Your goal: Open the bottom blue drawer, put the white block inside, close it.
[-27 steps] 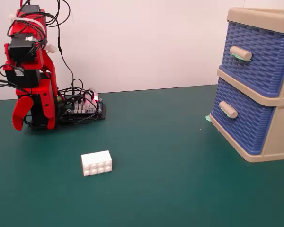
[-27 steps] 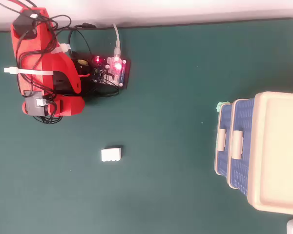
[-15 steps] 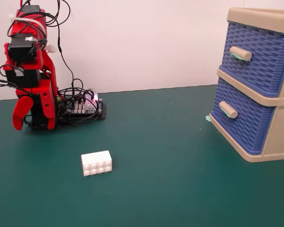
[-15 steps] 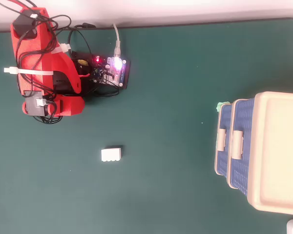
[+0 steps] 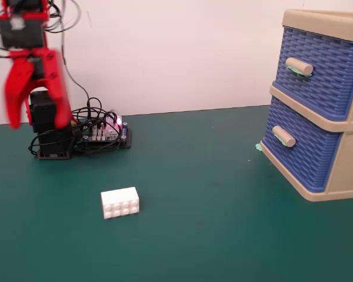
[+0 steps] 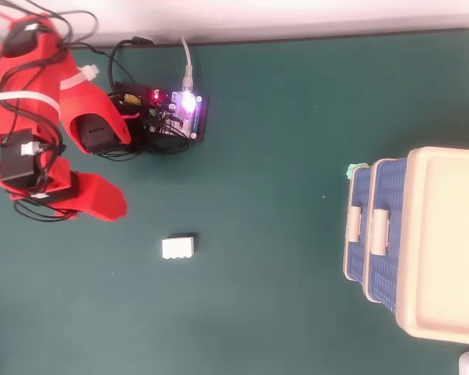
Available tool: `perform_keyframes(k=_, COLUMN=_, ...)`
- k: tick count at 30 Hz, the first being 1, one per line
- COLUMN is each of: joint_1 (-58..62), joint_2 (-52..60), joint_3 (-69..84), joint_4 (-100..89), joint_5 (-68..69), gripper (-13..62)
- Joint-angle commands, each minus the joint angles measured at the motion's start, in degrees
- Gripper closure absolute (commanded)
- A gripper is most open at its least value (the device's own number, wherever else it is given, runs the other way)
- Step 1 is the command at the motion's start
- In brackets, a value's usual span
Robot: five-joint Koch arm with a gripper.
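Your arm has lifted out of its folded rest since half a second ago: in the fixed view the red fingers [image 5: 36, 120], which hung low by the base, are now raised and motion-blurred, pointing down with the two tips spread apart and nothing between them. In the overhead view the fingers [image 6: 109, 205] have swung out toward 6 o'clock from the base. Nothing else has moved. The white block [image 6: 177, 248] lies flat on the green counter [image 6: 273, 101], where it was, at about 4 o'clock from the fingers in the overhead view and clear of them; in the fixed view its studs face the camera [image 5: 120, 202]. The bottom blue drawer [image 5: 303, 147] is pushed in, its beige handle [image 5: 283, 136] sticking out, under the upper blue drawer [image 5: 326, 70] of the beige cabinet [image 6: 453, 242] at the 3 o'clock edge, well apart from the block. The lit controller board [image 6: 176, 113] with its tangle of cables [image 5: 91, 117] sits just beside the arm's base. The counter between block and drawer holds only a small green scrap [image 5: 258, 147] at the cabinet's corner.
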Motion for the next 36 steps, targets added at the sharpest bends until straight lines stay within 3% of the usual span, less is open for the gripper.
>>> perform_keyframes(k=1, joint_1=-14.85, joint_2=-0.18, joint_3=-2.2, joint_4=-10.9, joint_5=21.8, gripper=15.6)
perform_keyframes(k=6, joint_1=-37.09, joint_2=-8.79, joint_3=1.23, joint_4=-40.52, joint_5=41.13, gripper=15.6)
perform_keyframes(k=15, joint_1=-47.11, joint_2=-21.97, joint_3=28.39, joint_4=-110.39, joint_5=49.22, gripper=15.7)
perform_keyframes(k=20, joint_1=-50.19, joint_2=-40.61, joint_3=30.85, joint_4=-142.82, joint_5=51.86, gripper=15.6)
perform_keyframes(k=27, joint_1=-50.63, joint_2=-67.68, joint_3=11.69, joint_4=-158.47, joint_5=54.58, gripper=15.7)
perform_keyframes(k=36, joint_1=-51.06, joint_2=-80.95, joint_3=-6.77, joint_4=-158.99, joint_5=54.84, gripper=16.3)
